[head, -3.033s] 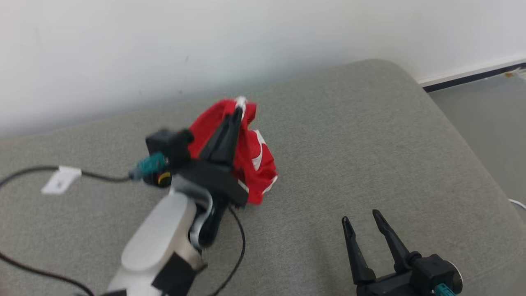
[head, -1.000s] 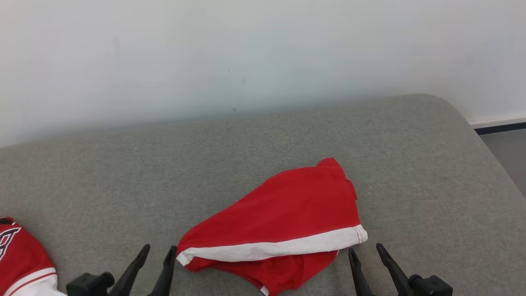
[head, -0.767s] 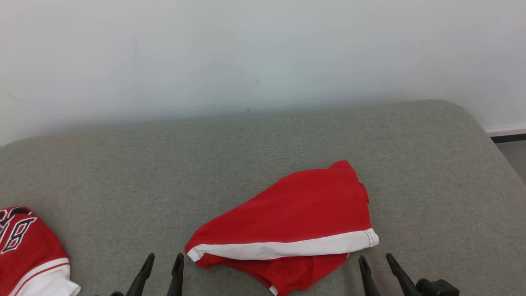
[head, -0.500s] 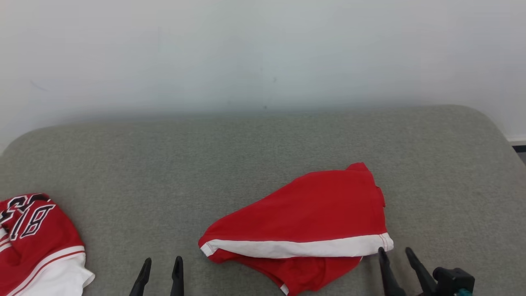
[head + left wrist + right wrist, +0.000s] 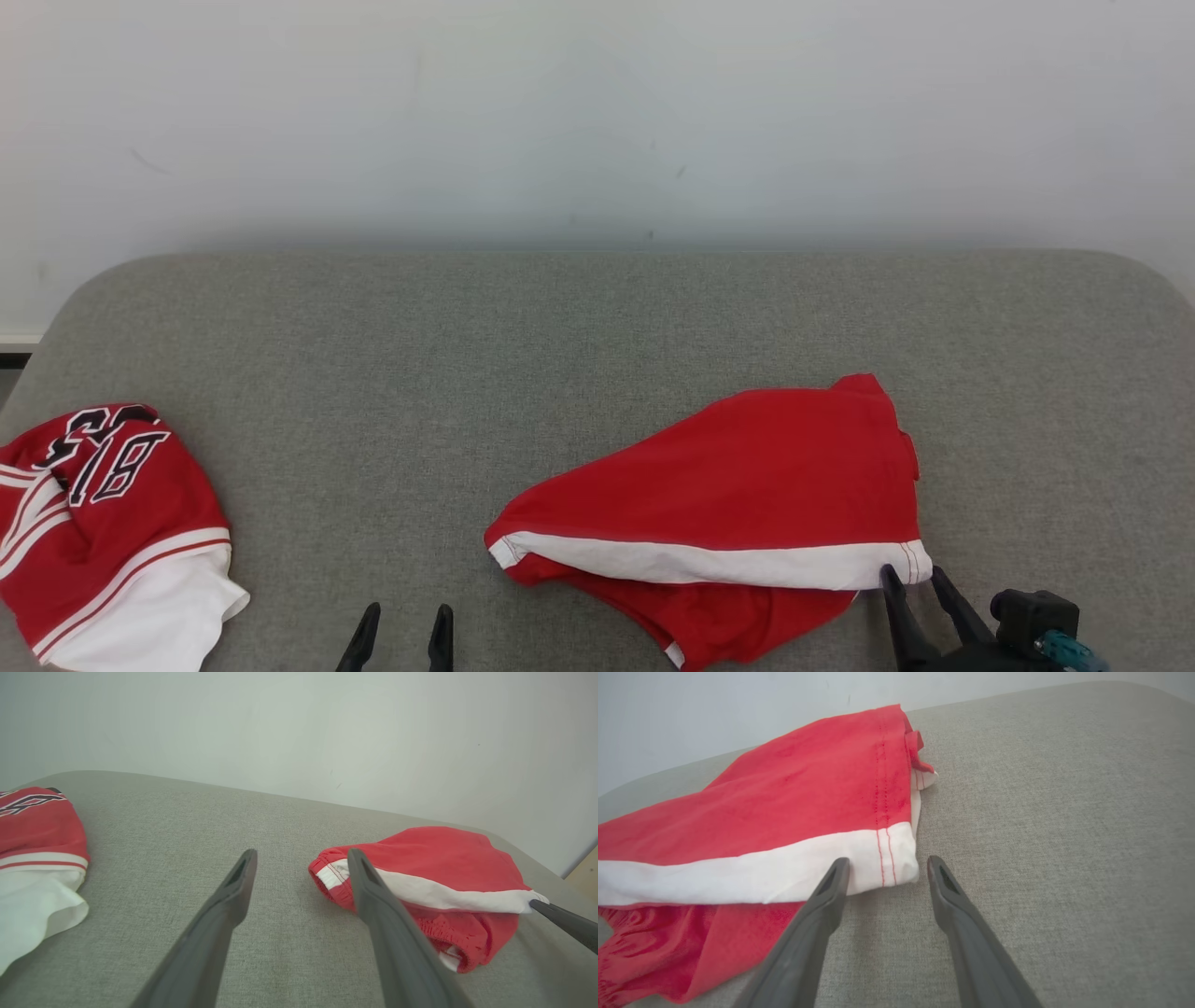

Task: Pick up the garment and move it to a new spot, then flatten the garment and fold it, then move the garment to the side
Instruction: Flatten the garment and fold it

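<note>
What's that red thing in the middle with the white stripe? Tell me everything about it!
The red garment looks like soft cloth, with a wide white band along its near edge. It lies loosely folded on the grey cushion, a gathered red part poking out underneath. The open right gripper sits at its white corner.

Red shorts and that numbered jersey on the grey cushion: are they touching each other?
Apart. The head view shows the red shorts and the jersey lying with a broad stretch of bare grey cushion between them.
</note>
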You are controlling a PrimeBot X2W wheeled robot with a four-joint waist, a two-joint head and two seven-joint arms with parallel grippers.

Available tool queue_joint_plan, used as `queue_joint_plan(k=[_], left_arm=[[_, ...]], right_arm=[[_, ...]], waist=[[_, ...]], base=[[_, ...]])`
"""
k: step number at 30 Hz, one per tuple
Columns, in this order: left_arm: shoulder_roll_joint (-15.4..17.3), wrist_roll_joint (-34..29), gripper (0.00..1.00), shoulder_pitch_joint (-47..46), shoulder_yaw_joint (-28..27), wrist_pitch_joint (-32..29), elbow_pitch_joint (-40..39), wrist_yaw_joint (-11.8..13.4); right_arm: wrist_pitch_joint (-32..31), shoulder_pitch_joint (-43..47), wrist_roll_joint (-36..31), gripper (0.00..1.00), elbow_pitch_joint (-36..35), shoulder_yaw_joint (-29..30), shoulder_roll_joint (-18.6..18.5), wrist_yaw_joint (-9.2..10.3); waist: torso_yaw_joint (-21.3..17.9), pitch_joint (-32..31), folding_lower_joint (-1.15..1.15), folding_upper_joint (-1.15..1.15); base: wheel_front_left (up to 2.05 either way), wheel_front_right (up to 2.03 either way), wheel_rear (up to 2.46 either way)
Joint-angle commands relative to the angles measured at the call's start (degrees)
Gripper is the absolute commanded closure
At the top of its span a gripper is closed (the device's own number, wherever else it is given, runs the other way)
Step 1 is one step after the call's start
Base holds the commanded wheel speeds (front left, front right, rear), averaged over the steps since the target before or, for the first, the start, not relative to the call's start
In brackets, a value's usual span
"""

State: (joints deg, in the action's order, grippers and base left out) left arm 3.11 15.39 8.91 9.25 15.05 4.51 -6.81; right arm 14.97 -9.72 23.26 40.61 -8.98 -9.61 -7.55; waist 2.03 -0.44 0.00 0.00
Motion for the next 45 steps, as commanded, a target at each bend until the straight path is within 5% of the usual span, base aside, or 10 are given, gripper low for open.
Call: queue_joint_plan(k=[1,2,14,22,41,43,45], left_arm=[[-0.22,-0.83,0.00,0.23,0.45,0.20,0.21,-0.20],[-0.22,-0.82,0.00,0.17,0.57,0.20,0.23,-0.28],[-0.25,4.23,0.00,-1.54,5.84,0.20,1.51,-0.66],[5.55,13.01,0.00,-5.20,15.19,0.20,3.69,-0.62],[8.88,26.87,0.00,-19.67,25.25,-1.40,20.81,-0.63],[9.08,28.81,0.29,-20.49,25.82,-1.07,21.36,-0.63],[9.44,29.62,0.35,-21.14,26.39,-0.77,22.02,-0.63]], right_arm=[[0.13,-0.71,0.52,0.86,0.49,-0.61,-0.22,0.13],[0.13,-0.86,0.52,1.00,0.67,-0.75,-0.35,0.13],[0.13,0.27,-0.64,1.00,-4.17,0.75,-2.86,0.13],[0.13,0.90,-0.87,1.00,-5.54,0.13,-3.23,0.13],[0.13,-0.19,-0.10,1.00,-5.22,-2.32,-4.06,0.13],[0.13,-0.10,0.19,1.00,-5.11,-2.60,-4.25,0.13],[0.13,-0.01,0.43,1.00,-5.09,-2.87,-4.46,0.13]], waist=[[0.16,0.22,0.00,0.00],[0.15,0.31,0.00,0.00],[-2.67,0.99,0.00,0.00],[-3.62,1.38,0.00,0.00],[-4.00,2.31,0.00,0.00],[-4.10,2.27,0.00,0.00],[-4.15,2.21,0.00,0.00]], base=[[0.00,0.00,0.00],[0.00,0.00,0.00],[0.00,0.00,0.00],[0.00,0.00,0.00],[0.00,0.00,0.00],[0.00,0.00,0.00],[0.00,0.00,0.00]])
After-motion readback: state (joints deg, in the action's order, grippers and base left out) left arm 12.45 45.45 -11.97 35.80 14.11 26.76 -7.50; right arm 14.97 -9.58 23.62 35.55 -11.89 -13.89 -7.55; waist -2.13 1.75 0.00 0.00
